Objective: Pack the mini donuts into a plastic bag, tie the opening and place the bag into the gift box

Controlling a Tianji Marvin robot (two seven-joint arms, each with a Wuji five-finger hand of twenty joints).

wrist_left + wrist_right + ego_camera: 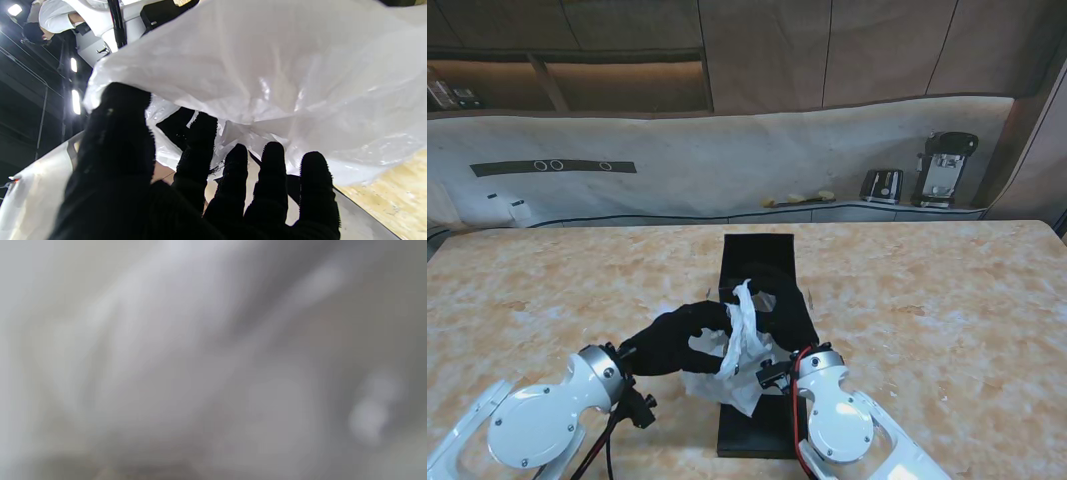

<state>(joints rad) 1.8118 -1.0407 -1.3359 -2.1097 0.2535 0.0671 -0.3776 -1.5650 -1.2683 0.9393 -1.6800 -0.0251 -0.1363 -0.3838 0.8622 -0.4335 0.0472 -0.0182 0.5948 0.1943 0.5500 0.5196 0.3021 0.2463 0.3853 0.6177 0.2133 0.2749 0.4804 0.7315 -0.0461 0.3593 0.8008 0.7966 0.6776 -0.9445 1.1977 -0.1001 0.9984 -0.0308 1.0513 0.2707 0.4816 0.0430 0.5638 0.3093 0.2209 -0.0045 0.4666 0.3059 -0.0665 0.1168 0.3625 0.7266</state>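
1. Plastic bag [739, 345] sits in the lower middle of the stand picture. It is thin, white and very crinkly, with a twisted top that sticks up.
2. The bag lies over a long black gift box [758, 255], which is flat, smooth and shaped like a rectangle.
3. The left hand [670, 340] wears a black knit glove. It reaches in from the lower left and touches the bag. In the left wrist picture its fingers [272, 173] are apart and straight, with the bag [267, 76] hanging just past the tips. It grips nothing that I can see.
4. The right hand [785, 308] is black too. It is at the right side of the bag, over the box. I cannot tell if it is pinching the bag.
5. The right wrist picture is all gray blur.
6. The table [947, 300] is tan and white stone, like marble.
7. Wood wall panels [827, 50] fill the top.
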